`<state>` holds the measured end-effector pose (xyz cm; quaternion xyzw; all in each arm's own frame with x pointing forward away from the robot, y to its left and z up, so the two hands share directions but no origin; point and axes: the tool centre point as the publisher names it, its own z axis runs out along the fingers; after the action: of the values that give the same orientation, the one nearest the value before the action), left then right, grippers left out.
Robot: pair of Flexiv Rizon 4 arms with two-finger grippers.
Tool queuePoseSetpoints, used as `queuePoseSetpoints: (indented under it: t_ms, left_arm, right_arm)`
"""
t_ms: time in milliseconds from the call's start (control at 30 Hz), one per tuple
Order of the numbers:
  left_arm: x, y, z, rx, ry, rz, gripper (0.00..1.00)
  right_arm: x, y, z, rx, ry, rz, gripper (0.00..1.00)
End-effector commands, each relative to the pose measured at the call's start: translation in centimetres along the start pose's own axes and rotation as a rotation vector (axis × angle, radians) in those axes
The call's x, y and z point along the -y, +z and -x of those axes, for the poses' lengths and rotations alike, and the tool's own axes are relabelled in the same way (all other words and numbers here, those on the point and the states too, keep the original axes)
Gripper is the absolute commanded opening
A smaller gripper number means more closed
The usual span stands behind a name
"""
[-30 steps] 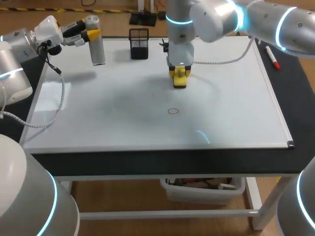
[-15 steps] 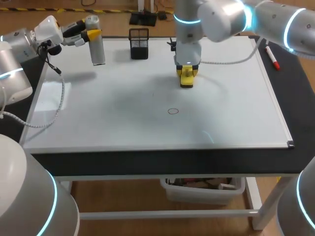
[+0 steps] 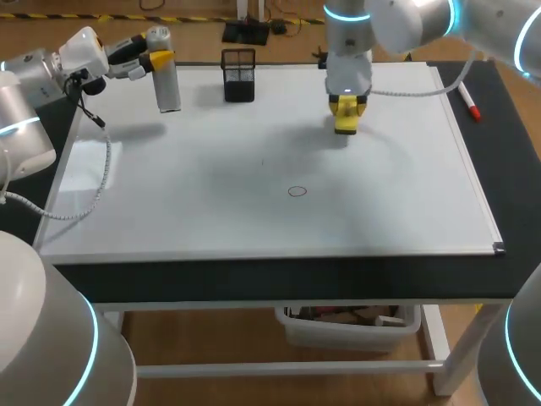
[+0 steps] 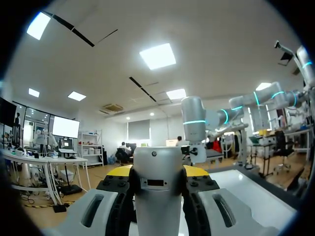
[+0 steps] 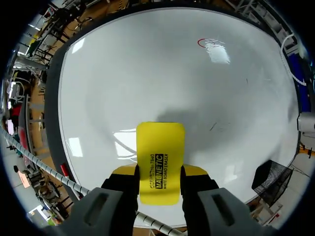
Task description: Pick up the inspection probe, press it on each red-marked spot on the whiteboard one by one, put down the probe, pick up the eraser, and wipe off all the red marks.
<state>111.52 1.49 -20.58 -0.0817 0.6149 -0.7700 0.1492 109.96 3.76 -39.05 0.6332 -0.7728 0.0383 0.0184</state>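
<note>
Over the last second the right gripper has carried the yellow eraser toward 2 o'clock across the whiteboard. The one red circle now lies at 7 o'clock from its jaws, which clamp the eraser's long sides. The left gripper, at 10 o'clock and farther off, is clamped on the grey probe.
</note>
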Motion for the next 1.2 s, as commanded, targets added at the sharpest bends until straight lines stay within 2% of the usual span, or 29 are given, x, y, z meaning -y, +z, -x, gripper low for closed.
queuePoseSetpoints:
  t_ms: [33,300,633,933,1200]
  left_arm:
    - [0.1,0.1,-0.1,0.003,0.002,0.001,0.00]
    - [0.1,0.1,-0.1,0.003,0.002,0.001,0.00]
    - [0.1,0.1,-0.1,0.003,0.002,0.001,0.00]
    - [0.1,0.1,-0.1,0.003,0.002,0.001,0.00]
    - [0.1,0.1,-0.1,0.003,0.002,0.001,0.00]
  right_arm:
    - [0.3,-0.7,-2.8,0.016,0.042,-0.014,0.00]
    - [1.6,-1.1,-8.3,-0.003,0.174,-0.028,0.00]
    - [1.7,-1.1,-12.7,0.024,0.286,-0.010,0.00]
    - [1.5,-0.9,-13.8,0.021,0.312,0.001,0.00]
    - [1.5,-0.9,-13.8,0.021,0.312,0.001,0.00]
